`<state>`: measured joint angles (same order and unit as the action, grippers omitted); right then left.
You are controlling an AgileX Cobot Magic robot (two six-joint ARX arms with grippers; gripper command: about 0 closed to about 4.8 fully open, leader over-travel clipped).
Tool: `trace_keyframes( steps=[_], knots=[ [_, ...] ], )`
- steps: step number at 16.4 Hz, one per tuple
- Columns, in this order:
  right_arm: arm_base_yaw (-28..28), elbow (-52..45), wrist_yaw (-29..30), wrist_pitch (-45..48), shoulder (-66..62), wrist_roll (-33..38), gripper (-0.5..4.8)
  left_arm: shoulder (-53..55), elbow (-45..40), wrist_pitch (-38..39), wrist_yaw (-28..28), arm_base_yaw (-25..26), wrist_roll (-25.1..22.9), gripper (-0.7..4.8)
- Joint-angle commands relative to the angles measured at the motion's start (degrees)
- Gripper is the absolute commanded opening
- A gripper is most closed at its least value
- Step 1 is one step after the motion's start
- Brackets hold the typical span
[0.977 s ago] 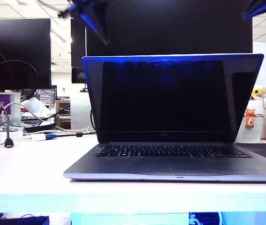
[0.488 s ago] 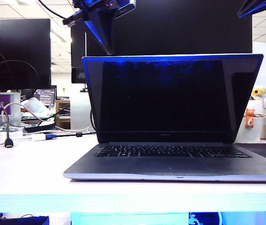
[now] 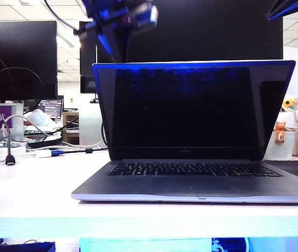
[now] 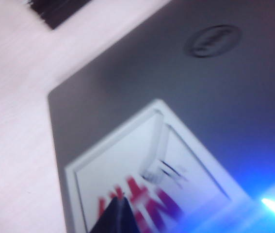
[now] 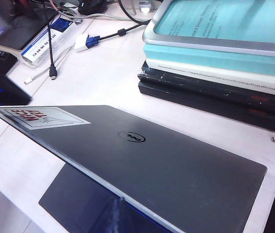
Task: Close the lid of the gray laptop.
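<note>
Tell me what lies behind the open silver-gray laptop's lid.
Right wrist view: behind the silver-gray lid sits a stack of books on the white table, plus cables. The exterior view hides these; left gripper hovers above the lid, right gripper near it.

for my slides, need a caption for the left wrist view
Left gripper hovers close behind the open gray laptop's lid, over its white sticker.

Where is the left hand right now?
In the exterior view the left hand hangs above the lid's upper left corner; its wrist view looks down on the lid's sticker.
</note>
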<state>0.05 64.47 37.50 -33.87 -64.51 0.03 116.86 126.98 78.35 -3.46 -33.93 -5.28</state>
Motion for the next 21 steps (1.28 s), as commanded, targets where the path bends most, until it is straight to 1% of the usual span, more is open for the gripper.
trace_keyframes(
  steps=[1, 4, 6, 9, 10, 11, 12, 15, 16, 19, 21],
  knots=[
    [-0.02, 0.26, 1.22, 0.66, 0.15, -0.44, -0.01, -0.11, -3.26, -0.79, 0.46, -0.22, 0.17, -0.05],
    [-0.02, 0.26, 1.22, 0.66, 0.13, -0.76, -0.01, -0.57, -7.93, -0.50, 0.46, -0.57, -0.07, -0.05],
    [-0.04, 0.26, 1.14, 0.61, 0.13, -1.60, -0.01, -3.15, -12.76, -3.04, -0.79, -0.57, 0.04, -0.05],
    [-0.07, 0.24, 0.98, 0.74, 0.11, -1.81, -0.01, -5.62, -13.62, -3.91, -0.83, -0.63, 0.85, -0.05],
    [-0.07, 0.24, 1.01, 1.01, -0.04, -1.81, -0.01, -5.86, -13.64, -3.43, -1.70, -0.63, 0.81, -0.05],
    [-0.07, 0.24, 0.98, 1.11, -0.04, -1.79, -0.01, -5.97, -14.49, -3.93, -4.70, -0.63, 0.81, -0.05],
    [-0.07, 0.24, 1.01, 1.11, -0.04, -1.79, -0.01, -6.54, -16.15, -5.40, -6.80, -0.74, 0.83, -0.05],
    [-0.13, 0.24, 0.92, 0.90, -0.04, -1.84, -0.01, -10.12, -24.81, -12.59, -5.57, -2.64, 2.19, -0.05],
    [-0.13, 0.24, 0.35, 1.07, -0.07, -1.84, -0.01, -12.68, -29.55, -16.26, -5.27, -3.48, 2.89, -0.05],
    [-0.13, 0.24, -0.44, 1.14, -0.09, -1.95, -0.01, -18.62, -40.72, -25.07, -5.33, -3.45, 6.08, -0.05],
    [-0.13, 0.24, -0.46, 1.14, -0.09, -1.95, -0.01, -21.97, -48.83, -29.38, -5.60, -3.43, 5.97, -0.05]
  ],
)
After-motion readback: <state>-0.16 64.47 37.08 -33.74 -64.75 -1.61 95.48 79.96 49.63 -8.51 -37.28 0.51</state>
